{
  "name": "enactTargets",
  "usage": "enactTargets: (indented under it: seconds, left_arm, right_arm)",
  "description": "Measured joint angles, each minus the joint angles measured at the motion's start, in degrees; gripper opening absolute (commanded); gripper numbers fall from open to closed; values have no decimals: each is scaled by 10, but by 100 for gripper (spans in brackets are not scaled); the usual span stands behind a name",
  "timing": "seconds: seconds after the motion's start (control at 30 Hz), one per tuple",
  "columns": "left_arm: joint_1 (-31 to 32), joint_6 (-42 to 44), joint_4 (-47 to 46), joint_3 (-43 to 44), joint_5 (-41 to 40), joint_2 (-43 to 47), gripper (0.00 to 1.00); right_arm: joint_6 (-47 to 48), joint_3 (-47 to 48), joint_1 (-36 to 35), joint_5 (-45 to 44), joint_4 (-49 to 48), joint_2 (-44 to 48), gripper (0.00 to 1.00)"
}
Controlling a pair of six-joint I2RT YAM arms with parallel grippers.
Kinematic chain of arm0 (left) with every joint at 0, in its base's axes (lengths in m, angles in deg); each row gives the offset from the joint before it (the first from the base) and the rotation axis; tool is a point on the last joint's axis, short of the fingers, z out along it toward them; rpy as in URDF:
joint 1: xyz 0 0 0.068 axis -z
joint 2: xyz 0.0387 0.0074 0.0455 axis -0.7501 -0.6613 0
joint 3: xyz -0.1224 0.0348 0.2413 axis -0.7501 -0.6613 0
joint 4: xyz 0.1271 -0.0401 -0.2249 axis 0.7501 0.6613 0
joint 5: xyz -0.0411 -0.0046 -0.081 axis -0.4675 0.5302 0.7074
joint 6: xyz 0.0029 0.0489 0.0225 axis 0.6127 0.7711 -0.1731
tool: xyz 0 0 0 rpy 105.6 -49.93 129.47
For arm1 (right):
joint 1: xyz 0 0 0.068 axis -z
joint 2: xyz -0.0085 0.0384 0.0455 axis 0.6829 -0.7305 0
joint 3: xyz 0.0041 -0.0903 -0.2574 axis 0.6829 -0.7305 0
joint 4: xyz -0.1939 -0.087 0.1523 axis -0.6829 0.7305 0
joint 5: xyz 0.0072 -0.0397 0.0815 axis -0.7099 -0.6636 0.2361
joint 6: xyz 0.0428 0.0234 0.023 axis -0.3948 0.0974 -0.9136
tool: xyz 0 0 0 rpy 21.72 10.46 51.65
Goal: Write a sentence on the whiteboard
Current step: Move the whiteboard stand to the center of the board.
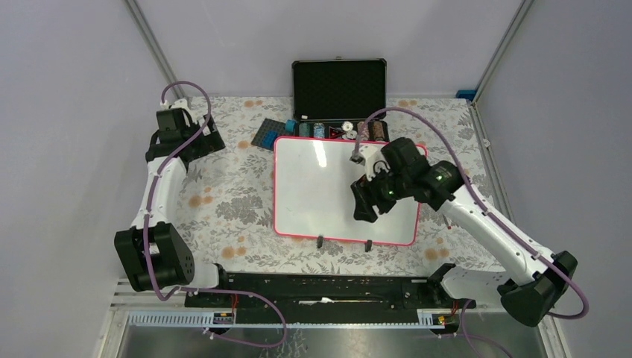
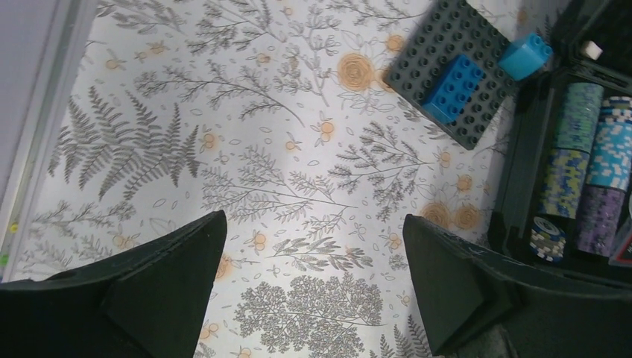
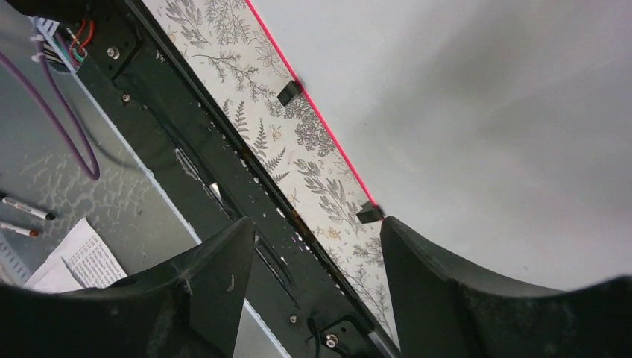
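Observation:
The whiteboard [image 1: 313, 186] lies flat mid-table, glossy white with a thin pink-red frame and two black clips [image 1: 320, 241] on its near edge. Its visible surface is blank, and no sentence is written on it. My right gripper [image 1: 364, 209] hovers over the board's right half, open, with nothing between its fingers. In the right wrist view the right gripper [image 3: 317, 224] frames the whiteboard [image 3: 484, 112], its near edge and a clip [image 3: 289, 92]. My left gripper [image 1: 211, 142] is open at the far left. In its wrist view the left gripper [image 2: 313, 220] shows only floral cloth between its fingers.
An open black case [image 1: 339, 89] stands behind the board, with poker chips [image 2: 589, 156] inside. A dark grey studded plate [image 2: 447, 67] with blue bricks lies by the board's far left corner. Two markers [image 3: 26, 209] and a paper [image 3: 74, 261] lie on the shelf below the table's near edge.

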Motion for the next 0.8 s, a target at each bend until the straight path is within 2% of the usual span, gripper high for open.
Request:
enactTargets:
  seconds: [0.07, 0.23, 0.53, 0.67, 0.8]
  left_arm:
    - [0, -7, 10, 4, -18, 0, 99]
    - [-2, -25, 42, 28, -66, 0, 99]
    - [-3, -56, 61, 37, -124, 7, 99]
    - [-3, -68, 66, 37, -139, 7, 99]
    - [-3, -79, 71, 40, -146, 11, 99]
  right_arm:
    - [-31, -19, -35, -25, -27, -4, 74]
    - [-129, -79, -147, -117, -98, -11, 65]
    - [-212, -79, -297, -241, -169, -116, 67]
    - [-233, -73, -328, -259, -189, -172, 66]
    - [-258, -72, -328, -274, -198, -208, 62]
